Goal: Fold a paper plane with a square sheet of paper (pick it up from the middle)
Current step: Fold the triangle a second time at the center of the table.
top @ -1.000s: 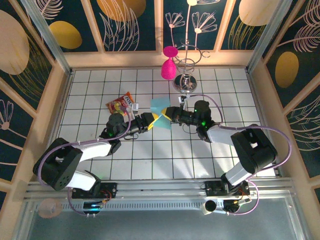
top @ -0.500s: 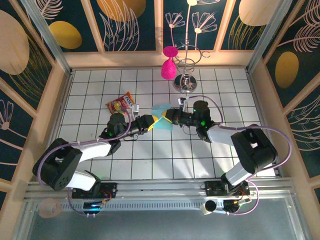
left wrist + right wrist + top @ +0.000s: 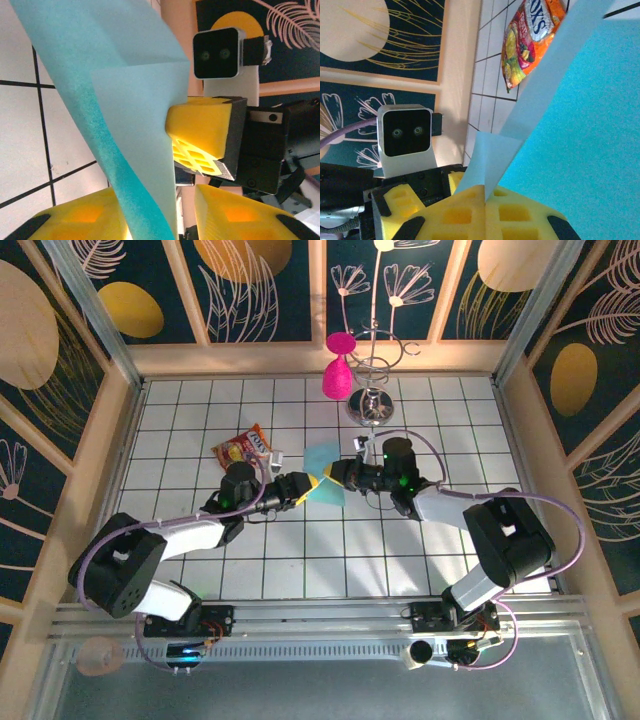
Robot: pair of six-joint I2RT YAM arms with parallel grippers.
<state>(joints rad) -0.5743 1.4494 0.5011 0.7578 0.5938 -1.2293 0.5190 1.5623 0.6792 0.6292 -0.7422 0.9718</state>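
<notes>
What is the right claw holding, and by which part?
The light-blue paper sheet, pinched at one edge by the shut right claw; the left claw stands open around it.

Your left arm and right arm match: white link shells, fat black joint housings, green LEDs lit near the wrists. A purple cable loops along each. The left gripper and right gripper carry yellow fingers with a moulded lattice face on black mounts. Each wrist camera is a white box, black front, two lenses. The bases are black blocks with loose wiring.
</notes>
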